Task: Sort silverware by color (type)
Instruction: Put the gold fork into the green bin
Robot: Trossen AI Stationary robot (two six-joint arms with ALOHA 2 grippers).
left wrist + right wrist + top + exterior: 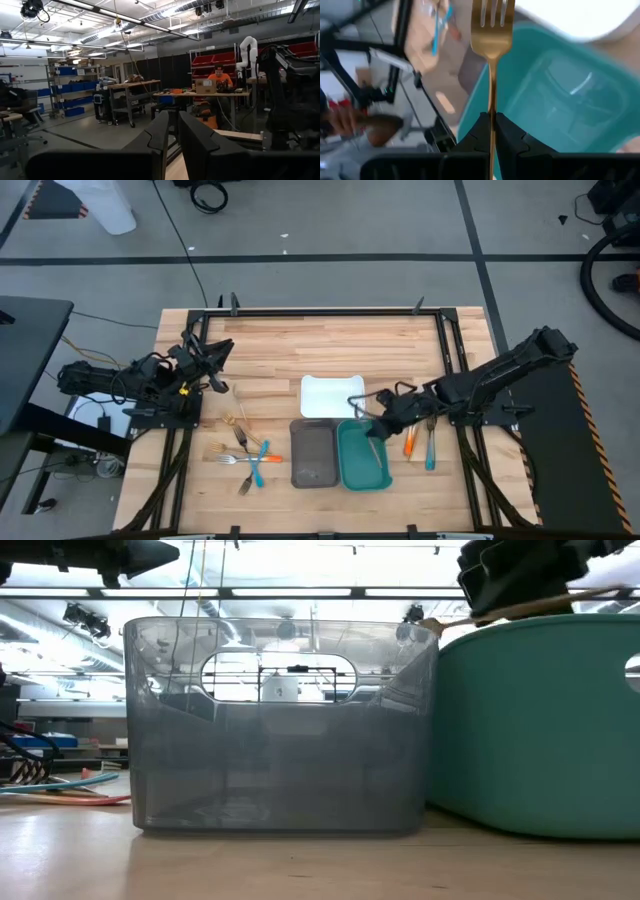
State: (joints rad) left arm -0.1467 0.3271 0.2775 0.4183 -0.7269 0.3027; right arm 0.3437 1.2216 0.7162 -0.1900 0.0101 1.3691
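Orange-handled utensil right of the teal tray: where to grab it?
Probably take the orange-handled utensil mid-handle from straight above, fingers across it: it lies flat, with a gap to the teal tray and the blue-handled utensil either side.

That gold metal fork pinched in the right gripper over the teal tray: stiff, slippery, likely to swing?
The slim gold metal fork probably stays stiff: it runs straight from the right gripper. Its polished handle looks slippery, and the narrow pinch low on the handle may let it pivot. Released over the teal plastic tray, it would likely drop flat rather than roll.
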